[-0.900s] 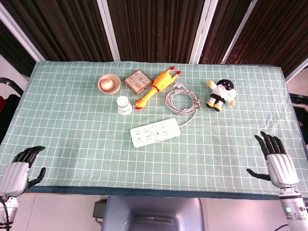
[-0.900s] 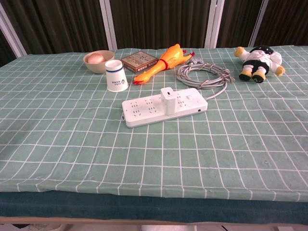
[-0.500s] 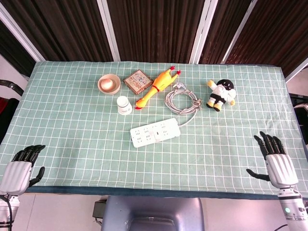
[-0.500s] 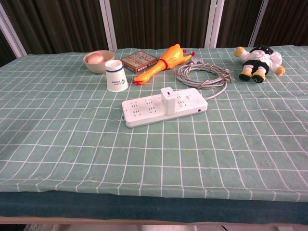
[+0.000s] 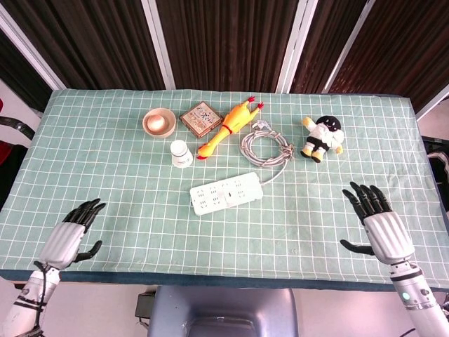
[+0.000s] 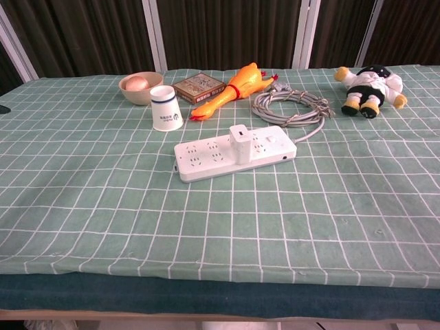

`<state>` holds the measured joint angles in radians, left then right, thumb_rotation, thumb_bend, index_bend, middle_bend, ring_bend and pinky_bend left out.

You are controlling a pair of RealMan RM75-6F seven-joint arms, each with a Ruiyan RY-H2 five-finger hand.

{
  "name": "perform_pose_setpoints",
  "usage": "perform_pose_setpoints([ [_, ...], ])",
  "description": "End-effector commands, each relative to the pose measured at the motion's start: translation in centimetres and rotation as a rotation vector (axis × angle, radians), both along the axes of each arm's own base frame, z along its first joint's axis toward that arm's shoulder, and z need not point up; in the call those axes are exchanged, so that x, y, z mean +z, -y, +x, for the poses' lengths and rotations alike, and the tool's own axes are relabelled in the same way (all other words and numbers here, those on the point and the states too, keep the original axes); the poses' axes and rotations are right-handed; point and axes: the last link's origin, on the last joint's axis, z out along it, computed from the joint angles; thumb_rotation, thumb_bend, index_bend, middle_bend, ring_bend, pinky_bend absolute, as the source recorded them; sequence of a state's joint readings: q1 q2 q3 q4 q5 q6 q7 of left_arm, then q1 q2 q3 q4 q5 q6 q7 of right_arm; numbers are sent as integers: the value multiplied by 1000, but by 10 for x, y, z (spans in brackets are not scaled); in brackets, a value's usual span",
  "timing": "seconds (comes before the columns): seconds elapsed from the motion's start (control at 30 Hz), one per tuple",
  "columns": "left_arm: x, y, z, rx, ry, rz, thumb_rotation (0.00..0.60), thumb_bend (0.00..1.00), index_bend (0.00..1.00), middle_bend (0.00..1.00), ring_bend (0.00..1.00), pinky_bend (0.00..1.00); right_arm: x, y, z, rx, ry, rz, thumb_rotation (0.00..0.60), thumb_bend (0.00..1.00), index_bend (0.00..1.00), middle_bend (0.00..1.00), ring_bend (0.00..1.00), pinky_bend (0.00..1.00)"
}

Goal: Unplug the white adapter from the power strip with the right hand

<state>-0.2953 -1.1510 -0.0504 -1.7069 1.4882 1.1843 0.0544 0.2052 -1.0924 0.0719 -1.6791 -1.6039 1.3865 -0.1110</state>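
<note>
The white adapter [image 6: 240, 142] stands plugged upright in the power strip [image 6: 234, 152] at the middle of the green checked table [image 6: 344, 220]. The right hand [image 5: 379, 226] hovers well apart from it, fingers spread, holding nothing. The left hand [image 5: 70, 234] appears open and empty too.
</note>
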Motion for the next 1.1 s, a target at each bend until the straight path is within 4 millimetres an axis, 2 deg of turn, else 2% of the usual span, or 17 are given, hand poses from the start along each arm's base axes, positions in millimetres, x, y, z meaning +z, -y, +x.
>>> perform_pose_setpoints([
  [0.03,-19,-11,21,-50,48,-41,600,354,0,0,0,150,-4,3,4,14,0,10,600,155,0,44,0,67],
  [0.33,-78,-43,65,-98,139,-95,600,350,0,0,0,137,-9,3,11,39,7,30,600,155,0,44,0,67],
  [0.47,-88,-50,71,-100,154,-94,600,350,0,0,0,133,-8,3,11,40,6,28,600,155,0,44,0,67],
  [0.5,-95,-55,76,-102,164,-92,600,350,0,0,0,131,-8,3,11,38,6,28,600,155,0,44,0,68],
  [0.53,-113,-65,86,-114,163,-103,600,350,0,0,0,131,-9,2,9,27,6,34,600,155,0,44,0,68],
  [0.63,-137,-74,94,-108,167,-116,600,350,0,0,0,129,-9,2,6,11,10,39,600,155,0,44,0,67],
  [0.83,-162,-81,108,-118,123,-152,600,350,0,0,0,122,-8,3,3,-4,17,35,600,156,0,44,0,67],
  [1.1,-178,-92,118,-81,91,-174,600,350,0,0,0,120,-8,2,-2,-16,12,40,600,155,0,44,0,67],
])
